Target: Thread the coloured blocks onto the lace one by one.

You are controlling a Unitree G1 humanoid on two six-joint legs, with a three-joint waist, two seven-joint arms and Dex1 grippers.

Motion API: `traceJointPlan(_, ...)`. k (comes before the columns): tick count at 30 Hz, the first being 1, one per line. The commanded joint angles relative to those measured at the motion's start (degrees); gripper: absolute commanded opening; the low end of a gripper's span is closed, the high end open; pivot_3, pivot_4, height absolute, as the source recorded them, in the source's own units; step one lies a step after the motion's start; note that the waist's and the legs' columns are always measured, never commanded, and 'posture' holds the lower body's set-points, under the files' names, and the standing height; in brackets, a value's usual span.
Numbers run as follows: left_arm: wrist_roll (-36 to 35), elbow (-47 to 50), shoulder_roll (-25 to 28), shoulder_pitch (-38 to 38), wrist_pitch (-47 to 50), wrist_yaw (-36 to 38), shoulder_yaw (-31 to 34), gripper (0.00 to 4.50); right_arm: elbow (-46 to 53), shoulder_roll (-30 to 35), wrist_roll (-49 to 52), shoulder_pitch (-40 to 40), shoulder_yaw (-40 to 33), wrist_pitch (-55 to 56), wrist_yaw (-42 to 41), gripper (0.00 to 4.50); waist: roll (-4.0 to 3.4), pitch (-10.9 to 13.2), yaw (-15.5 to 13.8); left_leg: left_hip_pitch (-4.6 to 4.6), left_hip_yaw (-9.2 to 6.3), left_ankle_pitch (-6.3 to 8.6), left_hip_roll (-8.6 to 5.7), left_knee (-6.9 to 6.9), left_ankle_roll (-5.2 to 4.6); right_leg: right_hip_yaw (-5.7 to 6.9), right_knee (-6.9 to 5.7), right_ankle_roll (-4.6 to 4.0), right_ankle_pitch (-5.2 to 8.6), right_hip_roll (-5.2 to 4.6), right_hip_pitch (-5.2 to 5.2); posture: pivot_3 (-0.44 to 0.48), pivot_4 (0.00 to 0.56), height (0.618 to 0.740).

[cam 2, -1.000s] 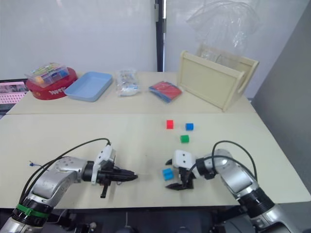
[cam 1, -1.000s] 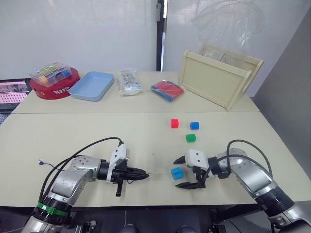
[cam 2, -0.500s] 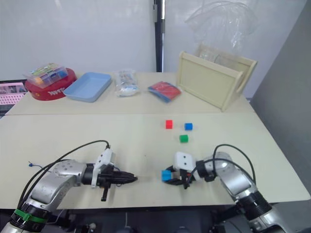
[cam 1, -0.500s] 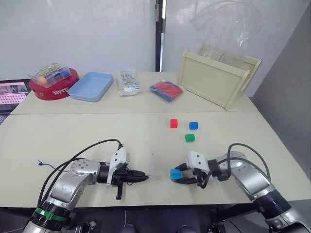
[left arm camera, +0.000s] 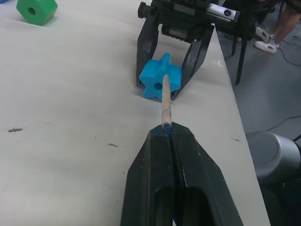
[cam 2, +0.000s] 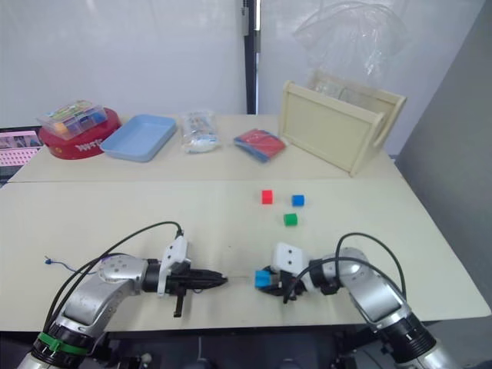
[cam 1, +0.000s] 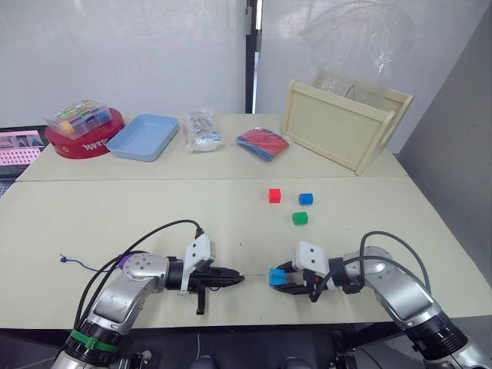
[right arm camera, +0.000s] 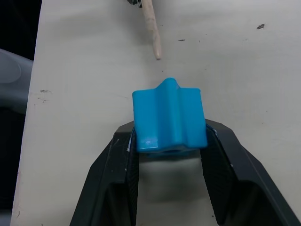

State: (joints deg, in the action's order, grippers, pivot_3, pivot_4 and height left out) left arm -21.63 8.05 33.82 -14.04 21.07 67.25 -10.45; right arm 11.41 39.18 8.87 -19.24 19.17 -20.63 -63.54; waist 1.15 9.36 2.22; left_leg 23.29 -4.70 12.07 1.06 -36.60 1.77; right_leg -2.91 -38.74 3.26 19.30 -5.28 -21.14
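Item, tabletop point(cam 1: 138, 211): pale, carrying everything I logged, with background clutter along its far edge left uncounted. Item, left gripper point(cam 1: 237, 278): I had it low over the near edge, fingers point(left arm camera: 155, 155) pressed together and pinching the lace just behind its stiff tip. Item, right gripper point(cam 1: 285, 278): facing the left one across a short gap, its fingers point(right arm camera: 120, 162) parted only as far as the cyan block point(right arm camera: 169, 121) is wide and clamping that block on two opposite sides, resting at or just above the surface. Item, lace point(cam 1: 92, 267): dark blue, trailing back from the left gripper across the tabletop to a small knot point(cam 1: 64, 258) well off to the left; a purple block point(cam 1: 123, 261) appeared to sit by the left forearm, though I could not tell whether it was already strung. Item, loose blocks: red block point(cam 1: 275, 195), blue block point(cam 1: 306, 199) and green block point(cam 1: 300, 218), grouped beyond the right gripper and untouched. Item, needle tip point(left arm camera: 165, 99): its long axis ran straight toward the cyan block, point just short of it. I judged the next move to hinge on that line meeting the hole, whose facing I could not confirm.
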Motion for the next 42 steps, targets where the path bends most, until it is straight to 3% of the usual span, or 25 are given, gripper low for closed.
traceJointPlan(1,0.2,1.1,-0.4,-0.7,-0.7,-0.1,-0.8,0.00,1.5,0.6,0.3,0.7,-0.2,-0.5,-0.5,1.34,0.00,0.0,0.0,0.00,0.00,0.00,0.00,0.00,0.00,0.00,0.00,0.00,0.00,0.00,0.00,0.000,0.150,0.740)
traceJointPlan(42,2.2,-2.1,-1.3,-2.1,-1.6,0.5,-3.2,0.00,4.1,0.5,0.0,1.8,0.7,-3.2,1.1,1.33,0.00,0.0,0.0,0.00,0.00,0.00,0.00,0.00,0.00,0.00,0.03,0.00,0.00,0.00,0.01,0.000,0.150,0.740)
